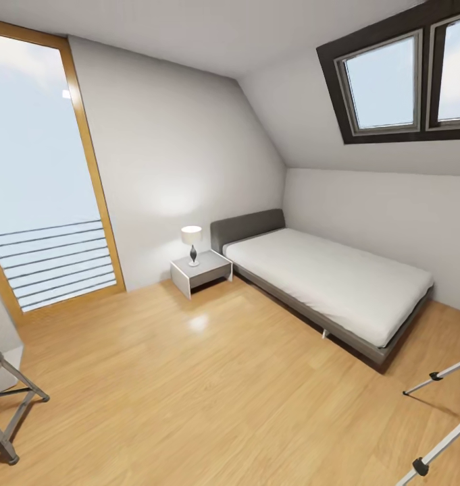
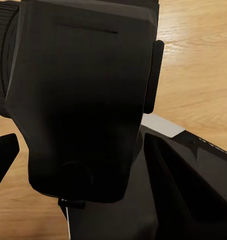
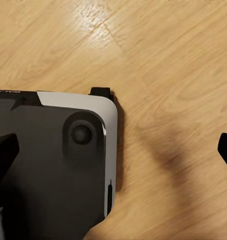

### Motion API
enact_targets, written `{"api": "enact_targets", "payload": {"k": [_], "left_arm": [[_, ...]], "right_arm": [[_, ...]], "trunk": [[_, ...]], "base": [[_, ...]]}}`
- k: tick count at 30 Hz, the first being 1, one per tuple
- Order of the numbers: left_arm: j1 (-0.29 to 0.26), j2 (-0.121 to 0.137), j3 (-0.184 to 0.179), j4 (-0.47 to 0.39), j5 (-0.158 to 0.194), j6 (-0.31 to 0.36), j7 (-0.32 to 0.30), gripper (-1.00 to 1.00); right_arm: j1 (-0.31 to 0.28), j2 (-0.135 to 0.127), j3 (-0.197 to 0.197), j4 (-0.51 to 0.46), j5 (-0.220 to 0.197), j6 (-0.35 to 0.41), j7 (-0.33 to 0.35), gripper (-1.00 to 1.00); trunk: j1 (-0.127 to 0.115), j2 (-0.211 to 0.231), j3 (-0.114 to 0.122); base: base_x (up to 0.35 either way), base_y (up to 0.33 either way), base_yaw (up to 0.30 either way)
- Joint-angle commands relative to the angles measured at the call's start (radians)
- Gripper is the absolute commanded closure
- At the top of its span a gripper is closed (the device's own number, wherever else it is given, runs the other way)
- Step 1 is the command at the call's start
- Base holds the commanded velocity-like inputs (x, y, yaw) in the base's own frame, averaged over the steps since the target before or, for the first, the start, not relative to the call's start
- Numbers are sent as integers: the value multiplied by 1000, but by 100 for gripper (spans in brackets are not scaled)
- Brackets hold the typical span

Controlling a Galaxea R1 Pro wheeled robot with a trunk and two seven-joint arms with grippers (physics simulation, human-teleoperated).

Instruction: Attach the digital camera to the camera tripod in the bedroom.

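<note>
Carrying the digital camera [image 2: 78, 100] in my left end effector [image 2: 73, 165], I look out over the bedroom from my head camera. In the left wrist view the camera's dark body sits right in front of the lens, between my two fingers, and I judge that end effector to be closed on it. My right end effector [image 3: 116, 150] stands spread, with its dark fingertips [image 3: 4, 150] at the two edges of the right wrist view and between them part of my own dark base [image 3: 53, 170] on the left and wood floor on the right.

Ahead, the grey-framed bed [image 1: 331, 283] stands against the sloped wall under the skylight [image 1: 398, 81], with a nightstand [image 1: 201, 271] and a small lamp [image 1: 192, 243] beside its head. The camera tripod [image 1: 439, 418] shows at the lower right edge of the head view, as two silver legs with black joints; its head is out of frame.

So I judge the pickup done and the room reached. Turning toward the tripod, closing in and seating the camera on its head are left.
</note>
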Motion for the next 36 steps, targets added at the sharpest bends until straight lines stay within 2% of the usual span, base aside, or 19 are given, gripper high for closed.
{"api": "enact_targets", "payload": {"k": [1,22,25,30,36], "left_arm": [[-1,0,-9,0,6,0,2,100],[-1,2,-8,0,6,-4,2,100],[-1,2,-8,0,6,-4,2,100],[-1,2,-8,0,6,-5,2,100],[-1,1,-9,0,6,-5,2,100]], "right_arm": [[-2,-1,-8,3,8,-4,2,-100],[-1,1,-8,3,9,-4,2,-100],[3,13,-8,3,11,-5,2,-100],[12,25,-7,3,12,-20,2,-100],[14,28,-7,3,13,-23,2,-100]], "trunk": [[-4,6,1],[-84,153,67],[-96,174,77],[-96,174,77],[-96,174,77]], "base": [[0,0,0],[0,0,0],[0,0,0],[0,0,0],[0,0,0]]}}
